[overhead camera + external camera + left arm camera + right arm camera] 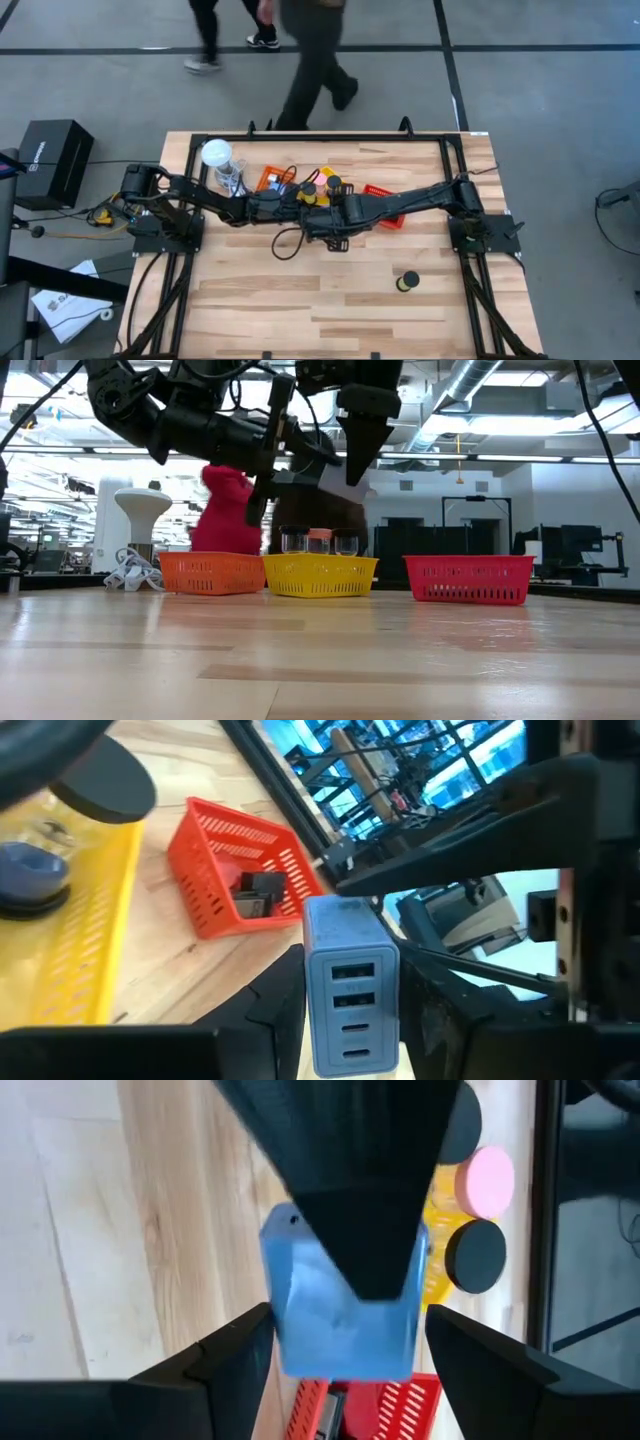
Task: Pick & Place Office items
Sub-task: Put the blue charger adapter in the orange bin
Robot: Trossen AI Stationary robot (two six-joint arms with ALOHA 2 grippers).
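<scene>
Above the counter (300, 300), left gripper (350, 1010) clamps the light-blue block (350, 995) upright; right gripper (345, 1345), spread wide, straddles it.

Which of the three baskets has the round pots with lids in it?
The yellow basket, the middle one. In the low view, lidded round pots poke above its rim. The orange basket and red basket beside it show none.

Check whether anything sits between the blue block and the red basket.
Nothing visible does. The left tool holds the block in the air near the red basket, with only bare table between them. The right tool, open, flanks the block.
</scene>
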